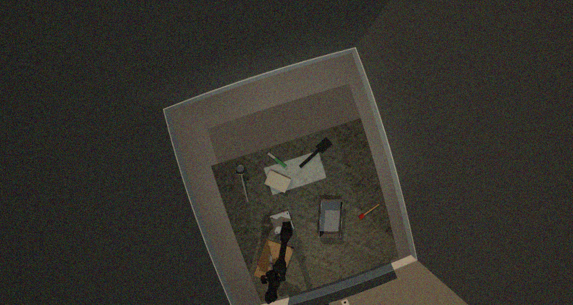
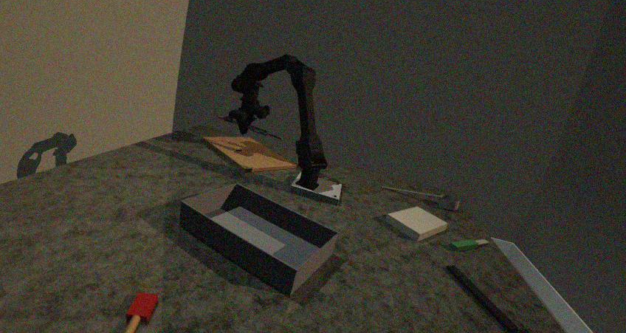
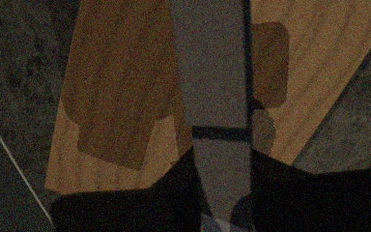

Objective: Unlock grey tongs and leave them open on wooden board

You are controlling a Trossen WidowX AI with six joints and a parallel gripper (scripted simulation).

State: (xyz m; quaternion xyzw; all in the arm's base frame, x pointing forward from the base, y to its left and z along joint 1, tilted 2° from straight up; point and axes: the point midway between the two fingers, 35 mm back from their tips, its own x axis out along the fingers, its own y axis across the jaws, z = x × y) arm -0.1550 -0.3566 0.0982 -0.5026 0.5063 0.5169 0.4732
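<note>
Nearest you in the exterior view: a red-headed spatula (image 2: 141, 306) lies at the front edge of the mottled counter (image 2: 79, 224). Behind it sits the grey roasting tin (image 2: 259, 237), with nothing lying across its rim. To its right you see a long dark utensil (image 2: 480, 298), a pale sheet (image 2: 539, 283), a green-handled item (image 2: 464, 244), a cream block (image 2: 416, 222), and a thin metal tool (image 2: 424, 194) farther back.

Mid-distance: the arm's white base plate (image 2: 331, 192) lies just behind the tin. The black arm rises from it and arches over to the left.

Farther back: the wooden board (image 2: 263, 157) lies flat beyond the base. The gripper (image 2: 243, 123) hangs above the board, pointing down, not touching it. Its fingers are clamped on the grey tongs (image 2: 263, 131), which stick out roughly level on both sides of the fingers, off the board.

Wrist view: the tongs (image 3: 214, 92) run straight up the frame as a broad grey strip between the dark fingers, with the board (image 3: 328, 58) beneath and shadows cast on it. You cannot tell from these views whether the tong arms are spread or locked.
</note>
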